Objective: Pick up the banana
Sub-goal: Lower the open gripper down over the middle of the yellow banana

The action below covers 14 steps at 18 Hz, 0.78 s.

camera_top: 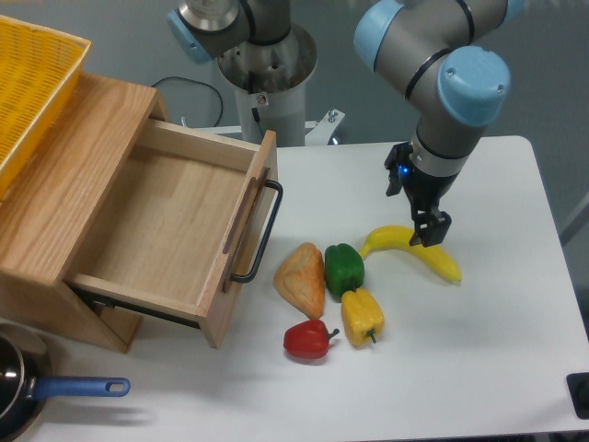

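The banana point(444, 264), long, curved and bright yellow, lies flat on the white table point(497, 350), right of the other produce. My gripper point(425, 232) is straight above its middle and does not yet reach it. The dark fingers point(434, 226) stand open high above the banana and cover part of its middle. The banana rests on the table, both ends showing.
A green pepper point(344, 270), a yellow pepper point(363, 316), a red pepper point(308, 340) and a bread-like piece point(302, 279) lie just left of the banana. An open wooden drawer point(175, 230) stands further left, under a yellow basket point(32, 83). A blue-handled pan point(55, 391) sits at the front left.
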Available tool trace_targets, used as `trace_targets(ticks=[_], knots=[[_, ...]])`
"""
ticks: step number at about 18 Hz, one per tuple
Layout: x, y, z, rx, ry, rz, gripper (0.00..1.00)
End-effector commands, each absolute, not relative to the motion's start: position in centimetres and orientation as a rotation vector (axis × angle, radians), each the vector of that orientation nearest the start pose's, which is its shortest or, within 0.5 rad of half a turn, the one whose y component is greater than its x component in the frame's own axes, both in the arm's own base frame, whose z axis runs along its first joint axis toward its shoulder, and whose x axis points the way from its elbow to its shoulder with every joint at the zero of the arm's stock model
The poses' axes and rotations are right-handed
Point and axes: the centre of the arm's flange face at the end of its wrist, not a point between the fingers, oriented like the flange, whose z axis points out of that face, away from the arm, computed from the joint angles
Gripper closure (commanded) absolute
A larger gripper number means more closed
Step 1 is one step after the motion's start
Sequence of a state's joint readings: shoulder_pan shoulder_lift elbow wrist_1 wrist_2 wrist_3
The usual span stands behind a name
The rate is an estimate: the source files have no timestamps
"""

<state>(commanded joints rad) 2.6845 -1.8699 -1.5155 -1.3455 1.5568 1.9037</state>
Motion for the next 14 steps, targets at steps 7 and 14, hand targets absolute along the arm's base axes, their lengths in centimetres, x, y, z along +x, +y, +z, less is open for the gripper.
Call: trace_targets(ticks=[7,14], knots=[[-47.7,39.4,35.5,-2.98,1.11,0.027,0.0],[-48.1,39.3,33.9,-2.863,1.395,-0.018,0.0]])
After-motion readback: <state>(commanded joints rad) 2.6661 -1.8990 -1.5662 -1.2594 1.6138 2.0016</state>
